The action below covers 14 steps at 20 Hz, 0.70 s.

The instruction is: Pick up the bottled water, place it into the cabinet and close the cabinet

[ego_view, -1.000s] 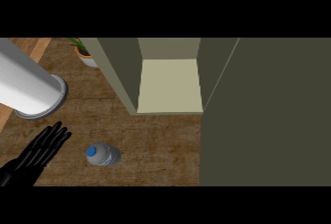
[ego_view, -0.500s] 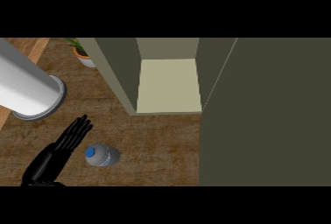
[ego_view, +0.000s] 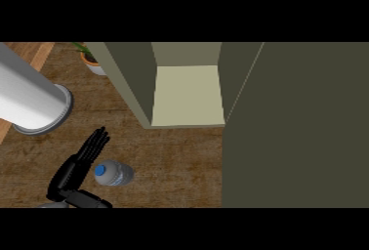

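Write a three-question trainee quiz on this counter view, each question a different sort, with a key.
1. True or false: the robot hand is already curled round the bottled water.
2. Where does the cabinet stand relative to the bottle? A) above and to its right in the view B) directly to its left C) below it
3. Fill in: the bottle's cap is ____ in colour.

Key: 1 false, the fingers are straight beside the bottle; 2 A; 3 blue.

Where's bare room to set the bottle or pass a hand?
Free: the cabinet's pale shelf and the bare counter between bottled water and cabinet door. Crowded: the left side, with left hand, grey cylinder and potted plant.
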{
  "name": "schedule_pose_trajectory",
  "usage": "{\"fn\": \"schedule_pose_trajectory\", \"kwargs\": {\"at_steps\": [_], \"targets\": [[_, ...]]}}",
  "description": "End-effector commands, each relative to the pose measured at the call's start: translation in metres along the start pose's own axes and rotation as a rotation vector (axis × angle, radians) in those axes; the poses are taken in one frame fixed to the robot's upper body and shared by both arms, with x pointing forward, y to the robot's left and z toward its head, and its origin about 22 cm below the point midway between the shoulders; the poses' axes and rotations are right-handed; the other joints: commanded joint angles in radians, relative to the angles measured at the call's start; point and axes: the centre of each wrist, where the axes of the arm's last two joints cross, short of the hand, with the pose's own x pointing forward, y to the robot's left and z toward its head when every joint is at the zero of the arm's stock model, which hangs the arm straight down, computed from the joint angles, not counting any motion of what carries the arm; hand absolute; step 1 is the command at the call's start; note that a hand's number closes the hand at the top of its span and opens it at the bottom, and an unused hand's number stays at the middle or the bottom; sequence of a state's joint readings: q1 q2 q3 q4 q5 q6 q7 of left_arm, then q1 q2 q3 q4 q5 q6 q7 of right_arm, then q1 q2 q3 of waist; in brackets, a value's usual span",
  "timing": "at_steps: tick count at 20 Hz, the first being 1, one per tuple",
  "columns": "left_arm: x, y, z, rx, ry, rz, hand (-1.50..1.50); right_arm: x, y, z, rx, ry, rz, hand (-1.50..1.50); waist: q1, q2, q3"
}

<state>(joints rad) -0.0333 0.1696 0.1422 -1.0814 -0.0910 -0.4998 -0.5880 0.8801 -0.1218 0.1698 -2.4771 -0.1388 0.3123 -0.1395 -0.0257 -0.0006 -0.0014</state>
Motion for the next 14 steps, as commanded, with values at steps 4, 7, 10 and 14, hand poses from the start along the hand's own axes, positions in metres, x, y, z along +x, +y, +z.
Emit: {"fn": "schedule_pose_trajectory", "kwargs": {"at_steps": [4, 7, 10, 14], "targets": [[-0.035, -0.006, -0.012, -0.085, 0.048, 0.092, -1.50, 0.026, 0.005, 0.002, 0.006, -0.040, -0.024, -1.50, 0.001, 0.003, -0.001], [-0.052, -0.019, 0.002, -0.126, 0.046, 0.150, -1.50, 0.031, 0.014, 0.005, 0.001, -0.047, -0.035, -1.50, -0.002, 0.004, -0.002], [-0.056, -0.016, -0.009, -0.128, 0.058, 0.175, -1.50, 0.025, 0.003, 0.007, 0.002, -0.034, -0.022, -1.50, -0.005, 0.005, -0.001], [-0.065, -0.028, -0.001, -0.085, 0.014, 0.209, -1.50, 0.031, 0.012, 0.012, -0.020, -0.032, -0.033, -1.50, 0.000, 0.001, -0.001]]}}
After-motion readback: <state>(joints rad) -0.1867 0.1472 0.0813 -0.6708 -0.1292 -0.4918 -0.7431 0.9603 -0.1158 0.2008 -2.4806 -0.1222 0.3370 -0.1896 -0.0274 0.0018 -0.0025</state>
